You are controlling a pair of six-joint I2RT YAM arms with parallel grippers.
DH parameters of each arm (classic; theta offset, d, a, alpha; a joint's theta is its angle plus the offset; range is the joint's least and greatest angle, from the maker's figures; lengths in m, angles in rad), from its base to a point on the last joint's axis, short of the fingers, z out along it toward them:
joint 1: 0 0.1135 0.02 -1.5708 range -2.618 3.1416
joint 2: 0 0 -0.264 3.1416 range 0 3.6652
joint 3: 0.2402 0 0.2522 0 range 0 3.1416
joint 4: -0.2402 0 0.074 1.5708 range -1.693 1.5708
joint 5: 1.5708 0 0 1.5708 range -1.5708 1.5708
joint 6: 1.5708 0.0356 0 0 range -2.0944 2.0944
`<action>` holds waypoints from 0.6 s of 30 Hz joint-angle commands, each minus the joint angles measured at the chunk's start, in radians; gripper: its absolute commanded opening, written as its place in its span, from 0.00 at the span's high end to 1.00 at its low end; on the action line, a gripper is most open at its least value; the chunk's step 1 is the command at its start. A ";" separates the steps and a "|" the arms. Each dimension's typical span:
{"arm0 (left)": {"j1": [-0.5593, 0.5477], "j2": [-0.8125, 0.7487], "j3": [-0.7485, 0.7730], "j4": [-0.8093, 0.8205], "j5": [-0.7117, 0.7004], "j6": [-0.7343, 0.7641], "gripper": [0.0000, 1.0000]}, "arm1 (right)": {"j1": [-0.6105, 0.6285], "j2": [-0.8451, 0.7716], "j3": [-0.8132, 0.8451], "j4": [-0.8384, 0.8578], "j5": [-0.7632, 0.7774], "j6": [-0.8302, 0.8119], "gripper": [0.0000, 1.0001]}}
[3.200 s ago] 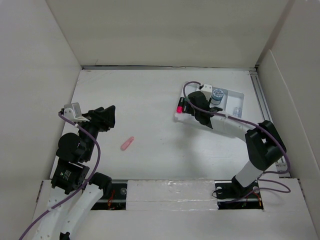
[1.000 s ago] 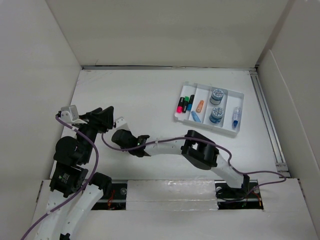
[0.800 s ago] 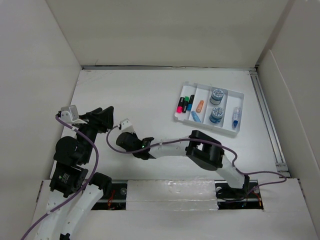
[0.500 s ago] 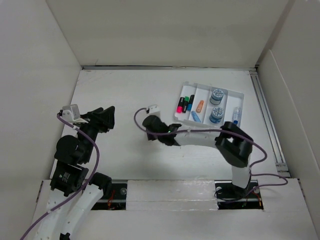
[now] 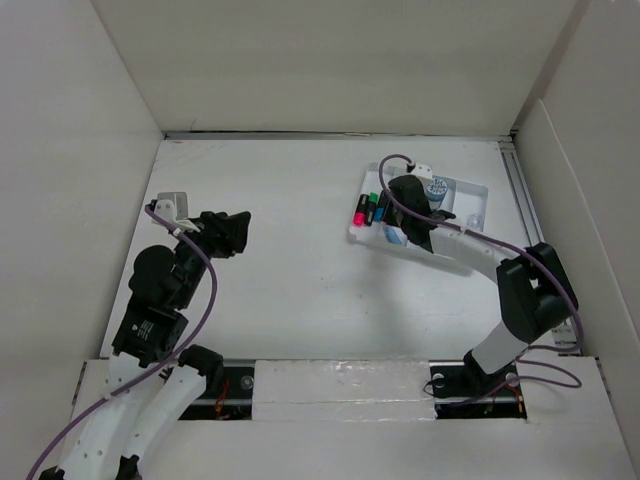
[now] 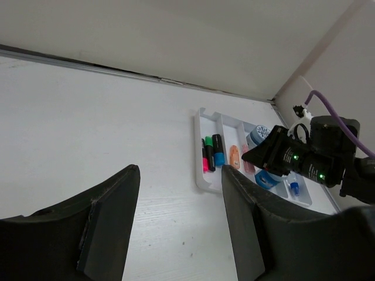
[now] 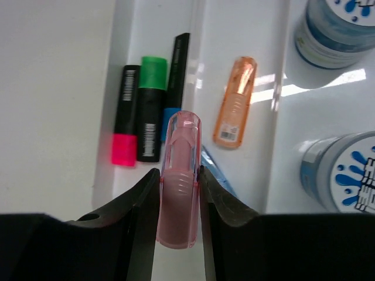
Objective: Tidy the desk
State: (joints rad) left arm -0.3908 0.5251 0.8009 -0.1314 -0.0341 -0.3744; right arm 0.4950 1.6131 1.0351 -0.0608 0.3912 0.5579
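The right gripper is clamped on a pink tube — low in the frame, over the white tray. The left gripper has its fingers apart — empty.

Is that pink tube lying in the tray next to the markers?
No, the pink tube is pinched between the two fingers of the right gripper, held over the tray rather than resting in it.

The pink tube and orange tube are translucent. The pink-capped marker, green-capped marker and blue-banded marker are black. The white jars bear blue splashes. The tray and table are white.
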 commanded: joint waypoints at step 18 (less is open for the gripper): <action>0.004 0.023 0.020 0.053 0.028 0.022 0.43 | 0.034 -0.171 -0.047 0.136 -0.106 -0.057 0.13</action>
State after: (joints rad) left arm -0.3908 0.5407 0.8009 -0.1238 -0.0246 -0.3664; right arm 0.4557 1.5692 1.0088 -0.0532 0.3260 0.5632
